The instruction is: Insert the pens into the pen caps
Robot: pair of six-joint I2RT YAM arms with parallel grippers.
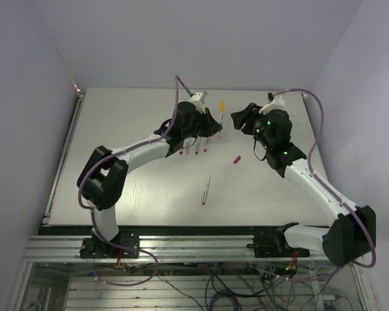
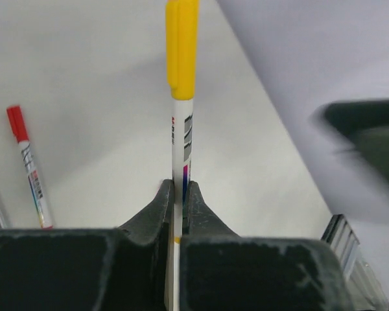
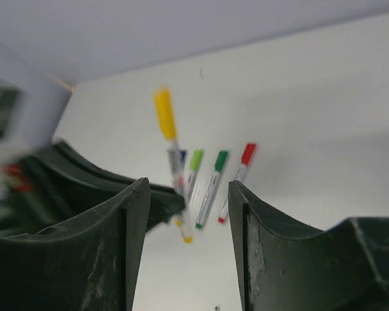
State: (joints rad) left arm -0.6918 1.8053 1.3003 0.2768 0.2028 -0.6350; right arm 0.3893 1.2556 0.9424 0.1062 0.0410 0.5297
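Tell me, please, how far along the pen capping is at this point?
Done: four capped pens lie side by side, the blue pen, light green pen, green pen and red pen. In hand: the left gripper is shut on the yellow pen, cap on; the right gripper is open, empty. Left: the lone pen and the loose purple cap.

A pale grey-white surface point(image 1: 149, 188) spreads beneath and all round the fingers point(image 2: 161, 208), evenly lit, with soft shadows. Plain lavender-white walls point(image 1: 201, 39) rise beyond them and to either side. Behind them, an aluminium frame point(image 1: 194, 246) edges the surface.
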